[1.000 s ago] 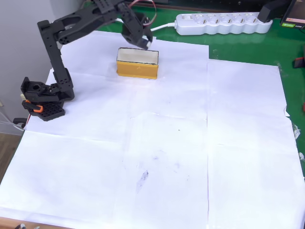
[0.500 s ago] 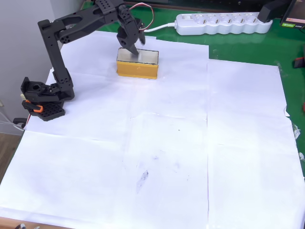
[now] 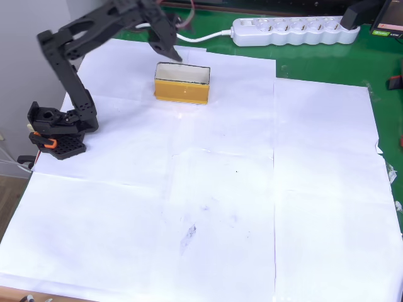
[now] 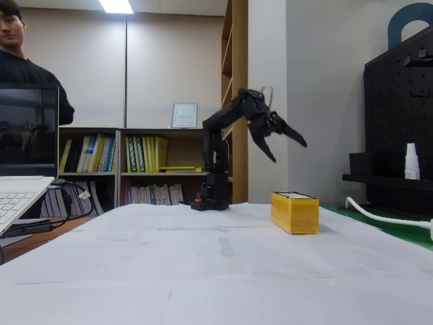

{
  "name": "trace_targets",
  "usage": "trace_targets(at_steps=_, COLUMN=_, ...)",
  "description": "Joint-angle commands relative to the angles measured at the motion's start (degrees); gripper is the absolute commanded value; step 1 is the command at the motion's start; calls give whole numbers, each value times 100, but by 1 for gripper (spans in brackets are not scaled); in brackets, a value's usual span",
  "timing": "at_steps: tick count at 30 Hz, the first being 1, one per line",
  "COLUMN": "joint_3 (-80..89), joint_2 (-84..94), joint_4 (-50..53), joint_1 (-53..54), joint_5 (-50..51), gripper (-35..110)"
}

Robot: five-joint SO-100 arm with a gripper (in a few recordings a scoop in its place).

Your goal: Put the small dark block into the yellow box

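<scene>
The yellow box [image 3: 182, 90] stands on the white paper at the back of the table in the overhead view, its pale inside facing up. In the fixed view the yellow box [image 4: 294, 212] sits to the right of the arm's base. My gripper [image 4: 289, 152] hangs well above the box and slightly behind it, open, with nothing between its spread fingers. From overhead my gripper [image 3: 171, 51] is just beyond the box's back left corner. The small dark block is hidden; I see no dark thing on the paper.
A white power strip [image 3: 293, 30] with its cable lies on the green mat behind the paper. The arm's base [image 3: 56, 129] stands at the left edge. A laptop [image 4: 20, 196] and a person [image 4: 27, 64] are at the left.
My gripper dipped its fingers into the box half a second ago, then rose and drew back to the left. It now stands open above the box.
</scene>
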Motion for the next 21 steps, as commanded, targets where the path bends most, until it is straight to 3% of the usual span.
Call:
trace_targets(at_steps=1, joint_3=-343, joint_2=-1362, joint_4=79, joint_1=334, joint_5=-888, gripper=44)
trace_targets(at_steps=6, joint_3=-2382, joint_2=-3015, joint_4=62, joint_1=1160, joint_5=-2065, gripper=44)
trace_targets(at_steps=10, joint_3=-5194, joint_2=-4509, joint_4=-853, joint_1=1916, joint_5=-2830, gripper=44)
trace_targets(at_steps=13, joint_3=-6724, joint_2=-5353, joint_4=-1274, joint_1=2268, joint_5=-3393, gripper=11)
trace_targets(at_steps=14, joint_3=-7102, joint_2=-5607, joint_4=-1301, joint_1=2347, joint_5=-3577, gripper=6)
trace_targets(at_steps=21, joint_3=-8402, joint_2=-6776, joint_4=-598, joint_1=2373, joint_5=-3727, gripper=0)
